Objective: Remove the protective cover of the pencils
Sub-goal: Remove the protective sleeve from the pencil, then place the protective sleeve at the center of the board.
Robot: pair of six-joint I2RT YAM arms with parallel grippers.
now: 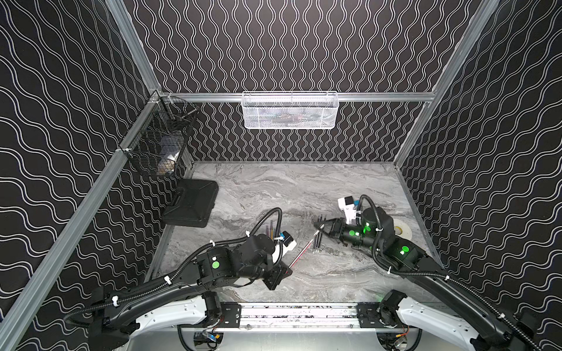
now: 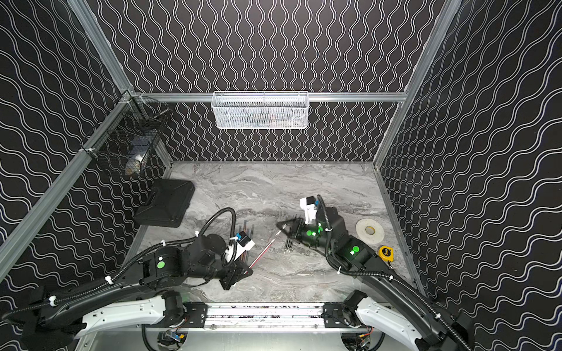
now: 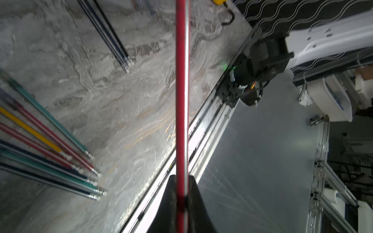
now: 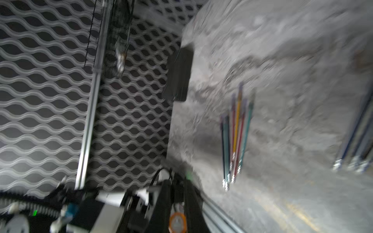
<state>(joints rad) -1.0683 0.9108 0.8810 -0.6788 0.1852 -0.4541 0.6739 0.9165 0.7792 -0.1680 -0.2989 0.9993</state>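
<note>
The pencils are lying in bunches on the table, while one red pencil is hanging mid-table between the left claw, clamping its near end, and the right claw, apparently pinching its far tip, so pulling the cover straight off is looking like the next move.

Black walls patterned with white wavy lines enclose a grey marbled tabletop; aluminium rails frame them, carrying a white mesh basket and a black wire basket.

Glossy lacquered red pencil; marble-patterned tabletop, smooth with a slight sheen; matt black case, probably plastic.
</note>
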